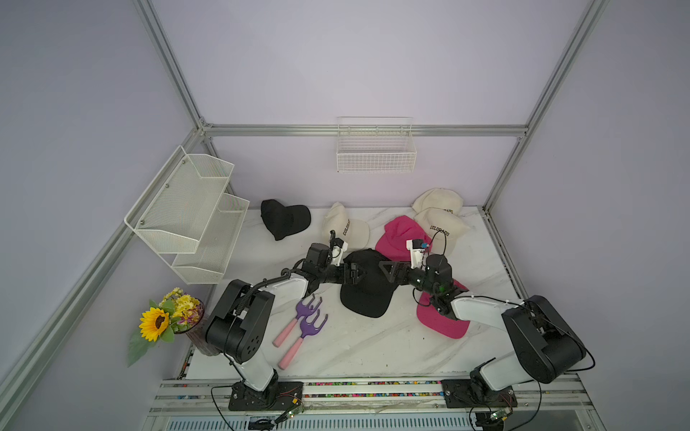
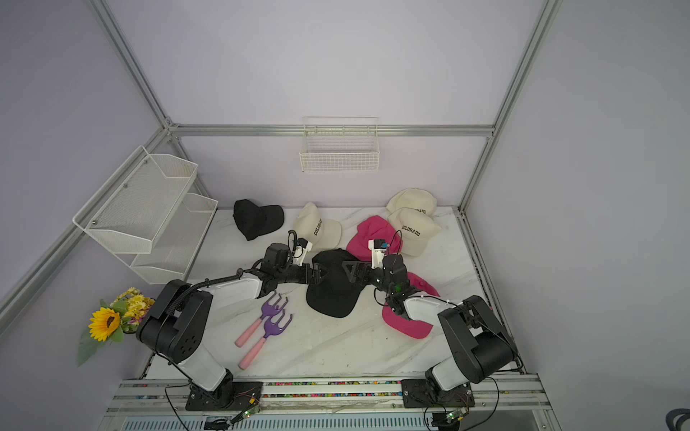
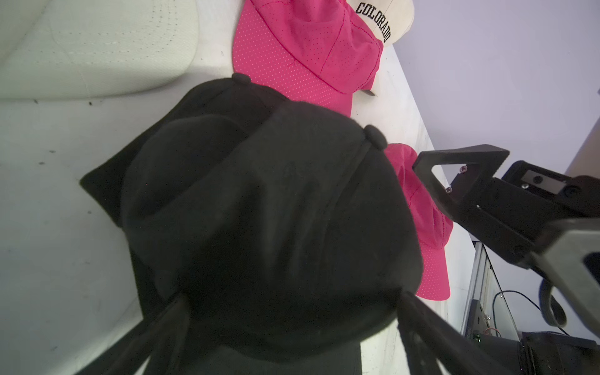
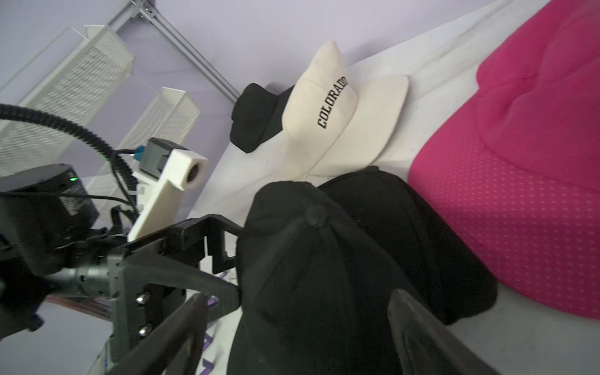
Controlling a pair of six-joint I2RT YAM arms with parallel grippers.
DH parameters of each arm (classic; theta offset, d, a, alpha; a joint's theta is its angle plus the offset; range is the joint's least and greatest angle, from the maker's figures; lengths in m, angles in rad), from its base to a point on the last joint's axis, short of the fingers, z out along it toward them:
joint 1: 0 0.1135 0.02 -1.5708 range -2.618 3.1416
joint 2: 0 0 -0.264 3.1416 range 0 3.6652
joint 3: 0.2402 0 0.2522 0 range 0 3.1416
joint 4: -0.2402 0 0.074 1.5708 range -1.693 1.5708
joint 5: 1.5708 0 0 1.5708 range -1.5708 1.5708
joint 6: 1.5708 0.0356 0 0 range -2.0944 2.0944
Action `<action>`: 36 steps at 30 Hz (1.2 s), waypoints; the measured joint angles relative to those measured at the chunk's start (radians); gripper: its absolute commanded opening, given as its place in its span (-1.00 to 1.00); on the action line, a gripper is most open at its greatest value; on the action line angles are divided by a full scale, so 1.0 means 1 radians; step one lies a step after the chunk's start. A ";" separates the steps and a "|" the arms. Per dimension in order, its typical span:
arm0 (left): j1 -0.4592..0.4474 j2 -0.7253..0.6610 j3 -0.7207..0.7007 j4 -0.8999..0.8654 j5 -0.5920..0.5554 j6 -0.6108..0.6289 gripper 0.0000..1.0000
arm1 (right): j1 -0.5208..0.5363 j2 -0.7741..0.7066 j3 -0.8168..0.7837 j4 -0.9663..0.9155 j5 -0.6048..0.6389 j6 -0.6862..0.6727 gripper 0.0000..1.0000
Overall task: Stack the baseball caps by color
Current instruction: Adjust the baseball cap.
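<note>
At mid bench [image 1: 373, 347] two black caps [image 1: 367, 298] sit nested; a third black cap [image 1: 283, 220] lies apart at the back. Two cream caps [image 1: 440, 224] overlap, while one cream cap [image 1: 343, 227] and the pink caps [image 1: 397, 239] lie loose, so most is left. Left claw [image 1: 359, 275] and right claw [image 1: 385, 268] straddle the black crown, spread wide, seemingly gripping nothing

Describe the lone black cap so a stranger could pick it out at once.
Start at the white mesh shelf on the left. Beside it, at the table's far edge, lies the black cap, a cream COLORADO cap to its right. Unlike the black caps mid-table, it sits alone.
</note>
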State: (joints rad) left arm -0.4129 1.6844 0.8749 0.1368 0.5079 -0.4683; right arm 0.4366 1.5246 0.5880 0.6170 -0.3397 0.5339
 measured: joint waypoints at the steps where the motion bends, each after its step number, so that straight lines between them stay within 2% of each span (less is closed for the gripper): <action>1: 0.000 0.005 0.003 -0.001 0.000 0.000 1.00 | 0.006 0.013 0.000 -0.004 0.007 -0.012 0.65; 4: 0.000 0.017 0.008 -0.003 -0.001 0.000 1.00 | 0.039 0.080 0.009 -0.013 0.018 -0.047 0.47; 5: 0.000 0.018 0.010 -0.004 -0.002 0.000 0.99 | 0.053 0.107 0.016 -0.020 0.026 -0.059 0.30; 9: 0.001 0.020 0.010 -0.011 -0.016 0.000 1.00 | 0.091 0.156 0.063 -0.037 0.061 -0.082 -0.61; 12: 0.002 0.020 0.010 -0.016 -0.018 0.000 1.00 | 0.104 0.145 0.066 -0.045 0.072 -0.090 -1.00; 19: 0.000 0.006 0.016 -0.063 -0.011 0.000 1.00 | 0.109 0.017 0.066 -0.108 0.077 -0.089 -1.00; 25: 0.000 -0.084 0.037 -0.117 -0.027 0.000 1.00 | 0.108 -0.052 0.071 -0.145 0.052 -0.095 -1.00; 30: 0.000 -0.138 0.046 -0.145 -0.099 -0.002 0.99 | 0.092 -0.054 0.110 -0.154 0.034 -0.103 -1.00; 36: 0.013 -0.143 0.046 -0.187 -0.184 -0.011 0.99 | 0.056 -0.037 0.159 -0.146 0.038 -0.138 -1.00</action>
State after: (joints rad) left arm -0.4004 1.5417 0.9207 -0.0498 0.3237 -0.4789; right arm 0.4927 1.4879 0.7467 0.4706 -0.3016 0.3962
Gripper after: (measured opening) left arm 0.994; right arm 0.054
